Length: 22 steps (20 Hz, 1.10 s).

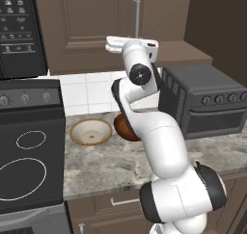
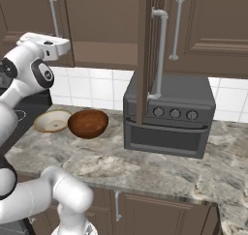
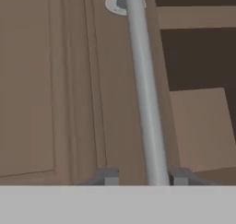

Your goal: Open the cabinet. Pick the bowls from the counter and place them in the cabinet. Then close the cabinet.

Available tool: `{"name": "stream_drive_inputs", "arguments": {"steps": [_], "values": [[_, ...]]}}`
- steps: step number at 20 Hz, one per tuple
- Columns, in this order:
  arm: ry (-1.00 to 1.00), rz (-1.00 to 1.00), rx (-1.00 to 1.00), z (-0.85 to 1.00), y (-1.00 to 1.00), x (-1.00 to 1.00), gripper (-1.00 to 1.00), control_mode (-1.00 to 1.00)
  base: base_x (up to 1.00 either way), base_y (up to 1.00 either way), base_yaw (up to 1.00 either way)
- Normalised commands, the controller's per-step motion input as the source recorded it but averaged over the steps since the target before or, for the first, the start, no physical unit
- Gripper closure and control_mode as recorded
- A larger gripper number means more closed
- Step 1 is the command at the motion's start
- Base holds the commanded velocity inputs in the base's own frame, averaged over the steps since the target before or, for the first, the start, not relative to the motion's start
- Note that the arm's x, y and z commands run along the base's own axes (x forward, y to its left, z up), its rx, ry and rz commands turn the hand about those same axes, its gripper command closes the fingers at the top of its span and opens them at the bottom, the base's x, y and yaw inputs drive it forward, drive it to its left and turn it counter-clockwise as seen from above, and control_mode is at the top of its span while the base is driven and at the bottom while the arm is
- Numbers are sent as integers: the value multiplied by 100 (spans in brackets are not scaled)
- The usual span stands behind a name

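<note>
Handle (image 3: pixel 146 103) of silver bar is seen running up between the two dark fingertips of the gripper (image 3: pixel 143 176) in the hand view, one fingertip (image 3: pixel 107 176) on each side of it but only the right one near it. The gripper appears open around that handle, though actual contact at the pads cannot be told for certain. The handle belongs to the left door (image 3: pixel 50 80) of the cabinet (image 1: pixel 87 26), which is shown closed behind the bar; beyond the door's edge, to the far side of the hand, the cabinet's dark inside (image 3: pixel 198 52) is exposed. The right door (image 2: pixel 145 55) is seen swung out edge-on in the right base view, above the black toaster oven (image 2: pixel 169 118). The hand (image 1: pixel 132 44) is held high against the cabinet front. Well below it, on the counter (image 1: pixel 111 161), the bowls are set side by side and touching or nearly so: the shallow cream-white bowl (image 1: pixel 90 132) and the reddish-brown wooden bowl (image 2: pixel 88 123). Both are well apart from the gripper.
</note>
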Motion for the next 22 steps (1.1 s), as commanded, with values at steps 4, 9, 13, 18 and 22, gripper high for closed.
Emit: {"name": "stream_drive_inputs", "arguments": {"steps": [4,9,13,18,22], "values": [[18,27,14,-3,-100,100,100,-100,0,0,0],[2,41,4,-4,-92,100,100,-100,0,0,0],[-18,41,-6,-68,-20,100,100,-100,0,0,0],[-38,28,-22,-91,50,91,100,-100,0,0,0],[-21,1,-15,-19,99,-18,100,-100,0,0,0]]}}
